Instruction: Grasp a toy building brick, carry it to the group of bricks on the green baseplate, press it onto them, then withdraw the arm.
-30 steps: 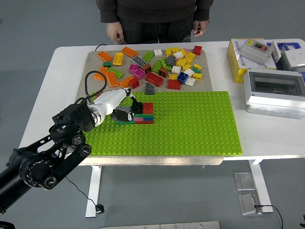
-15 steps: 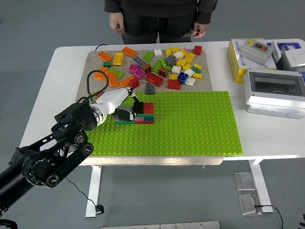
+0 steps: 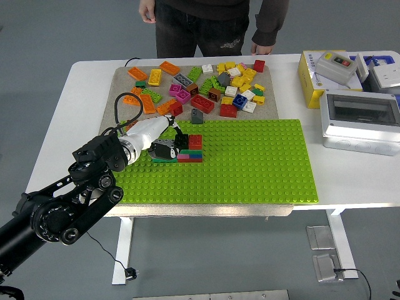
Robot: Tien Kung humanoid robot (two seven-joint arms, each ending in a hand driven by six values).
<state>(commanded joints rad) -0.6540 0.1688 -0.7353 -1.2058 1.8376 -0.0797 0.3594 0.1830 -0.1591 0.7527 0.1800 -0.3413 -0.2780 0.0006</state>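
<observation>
One arm works the table: the left hand (image 3: 164, 145) reaches in from the lower left and sits low over the green baseplate (image 3: 250, 162), right against the small group of bricks (image 3: 189, 150) near the plate's left end. Its dark fingers (image 3: 177, 139) curl down just beside the stack, touching or nearly touching it, but whether they clamp a brick I cannot tell, since the fingers cover that spot. A red brick (image 3: 195, 141) tops the stack, with pink and green layers under it. Loose bricks (image 3: 200, 84) in orange, yellow, red and white lie scattered on the beige mat (image 3: 119, 78) beyond the plate. At the far side a person (image 3: 212, 25) stands, one hand (image 3: 258, 49) hanging at the table edge (image 3: 87, 64), touching no brick.
</observation>
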